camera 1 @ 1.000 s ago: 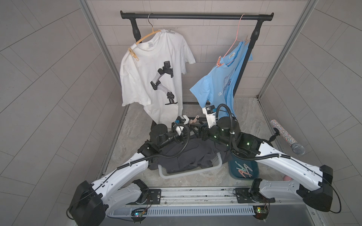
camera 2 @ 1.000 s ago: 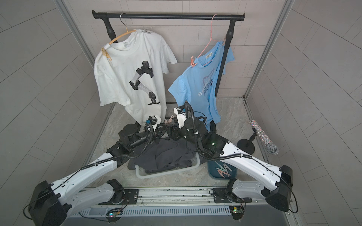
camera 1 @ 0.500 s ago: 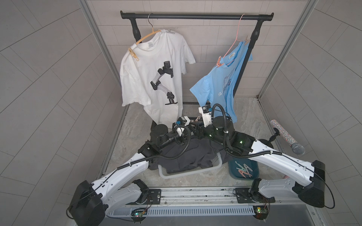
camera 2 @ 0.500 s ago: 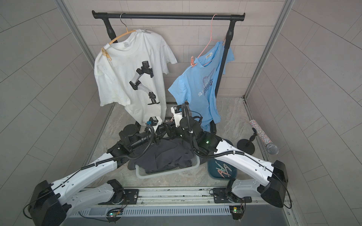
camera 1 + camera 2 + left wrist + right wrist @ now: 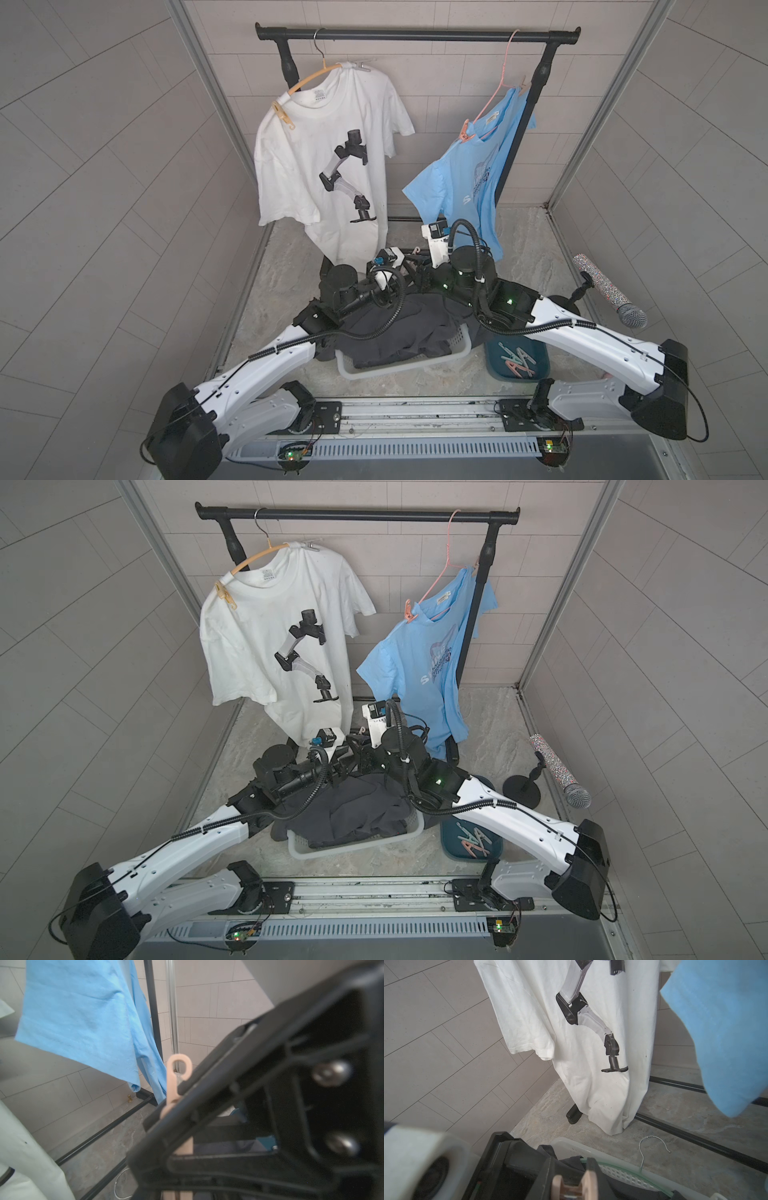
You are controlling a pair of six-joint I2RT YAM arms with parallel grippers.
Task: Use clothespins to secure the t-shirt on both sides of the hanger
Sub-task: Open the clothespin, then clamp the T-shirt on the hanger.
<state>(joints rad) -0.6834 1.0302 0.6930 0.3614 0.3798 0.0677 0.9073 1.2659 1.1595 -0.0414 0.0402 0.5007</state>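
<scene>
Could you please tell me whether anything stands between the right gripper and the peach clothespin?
Nothing visible does. The clothespin is right at the tips of the right gripper, with the left gripper close against it above the basket. Whether either gripper is clamped on it cannot be told.

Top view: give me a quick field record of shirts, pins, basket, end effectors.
white t-shirt: on wooden hanger; yellow clothespin and pale clothespin at shoulders
blue t-shirt: on pink hanger; pink clothespin on one shoulder
basket: holds dark clothes
teal tray: spare clothespins
left end effector, right end effector: meet by basket at peach clothespin; grip unclear
</scene>
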